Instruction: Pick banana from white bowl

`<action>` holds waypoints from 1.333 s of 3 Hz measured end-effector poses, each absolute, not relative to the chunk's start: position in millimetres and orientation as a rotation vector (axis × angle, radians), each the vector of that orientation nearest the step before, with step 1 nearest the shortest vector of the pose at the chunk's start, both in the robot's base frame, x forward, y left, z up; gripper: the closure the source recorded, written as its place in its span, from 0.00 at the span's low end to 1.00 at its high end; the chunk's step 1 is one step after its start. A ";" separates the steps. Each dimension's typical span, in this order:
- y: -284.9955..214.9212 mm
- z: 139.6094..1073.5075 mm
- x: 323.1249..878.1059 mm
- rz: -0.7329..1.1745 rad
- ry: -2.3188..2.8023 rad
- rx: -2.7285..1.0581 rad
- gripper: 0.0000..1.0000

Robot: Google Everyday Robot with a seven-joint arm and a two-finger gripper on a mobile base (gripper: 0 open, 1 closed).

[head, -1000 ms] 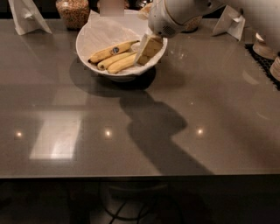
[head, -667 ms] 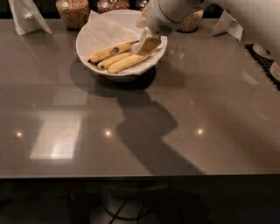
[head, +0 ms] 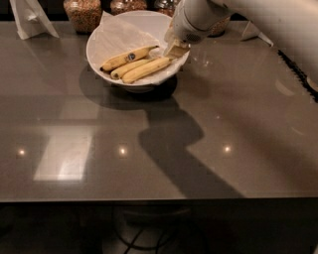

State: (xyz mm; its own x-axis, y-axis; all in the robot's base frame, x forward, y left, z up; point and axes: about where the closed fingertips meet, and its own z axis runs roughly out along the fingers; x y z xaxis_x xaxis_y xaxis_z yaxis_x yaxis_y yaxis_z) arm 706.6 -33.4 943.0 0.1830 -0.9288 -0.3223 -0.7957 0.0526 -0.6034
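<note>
1. One gripper (head: pixel 175 48) hangs low inside the right side of the white bowl (head: pixel 149 22). It stands part open, and whether it has hold of anything cannot be told.
2. The banana (head: pixel 146 69) lies in the bowl on the paper lining (head: pixel 117 34), nearest the camera of three. Its right end sits just at the gripper's tip, though contact cannot be made out.
3. Its long axis runs from lower left to upper right, so the body stretches away leftward from the gripper.
4. Pressed alongside is the shorter banana (head: pixel 130 67), and behind that the stickered banana (head: pixel 124 58) — so a grasp probably has to stay at the right end.
5. Farther out, a grain jar (head: pixel 83 12) stands behind the bowl on the grey table (head: pixel 149 149).
</note>
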 end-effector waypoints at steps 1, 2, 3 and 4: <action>-47.8 926.2 720.5 -0.234 1.673 -1.732 0.51; -55.9 905.2 736.9 -0.186 1.711 -1.699 0.48; -54.3 894.0 748.1 -0.153 1.725 -1.691 0.50; -45.5 882.2 762.9 -0.117 1.729 -1.701 0.51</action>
State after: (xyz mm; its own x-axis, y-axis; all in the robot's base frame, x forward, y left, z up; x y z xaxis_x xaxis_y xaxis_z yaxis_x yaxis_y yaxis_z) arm 762.9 -45.5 882.2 0.1053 -0.9074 -0.4070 -0.8445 0.1345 -0.5184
